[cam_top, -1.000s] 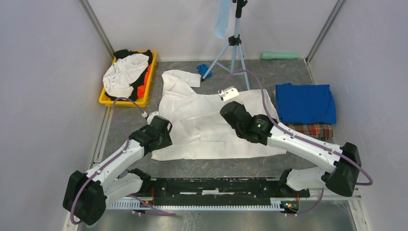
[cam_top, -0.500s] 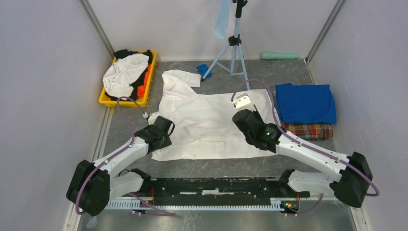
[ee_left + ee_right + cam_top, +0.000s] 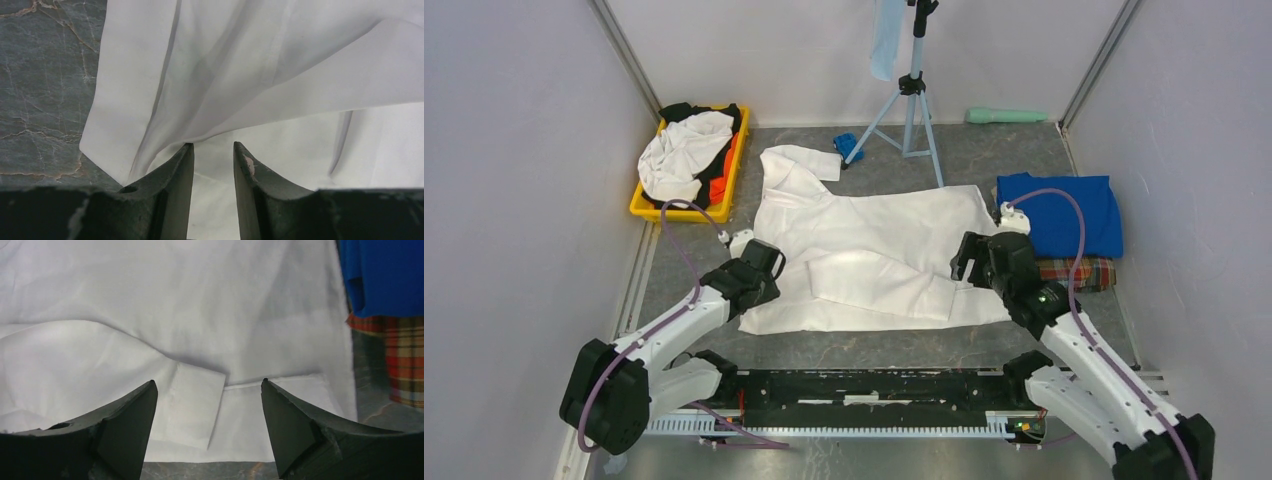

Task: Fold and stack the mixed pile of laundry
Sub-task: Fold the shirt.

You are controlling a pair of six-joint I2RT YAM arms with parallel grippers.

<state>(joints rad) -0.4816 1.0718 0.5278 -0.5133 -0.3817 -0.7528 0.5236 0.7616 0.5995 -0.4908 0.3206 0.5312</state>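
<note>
- White shirt (image 3: 874, 250) spread flat mid-bench (image 3: 874, 350), one sleeve folded across its front.
- L hand (image 3: 213, 146) at shirt's left edge; narrow gap, fold of cloth at the tips, can't tell if pinched.
- R hand (image 3: 208, 382) wide, holding nothing, just over the sleeve cuff (image 3: 192, 405) nr shirt's right edge.
- Folded blue tee (image 3: 1059, 212) on plaid cloth (image 3: 1074, 272), right side.
- Rest of clothes (image 3: 686, 150) in yellow bin (image 3: 649, 208), far left.

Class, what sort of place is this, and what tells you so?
Probably a robotics lab test cell: left arm and right arm bolted at a grey table, plain walls around it, a tripod behind.
</note>
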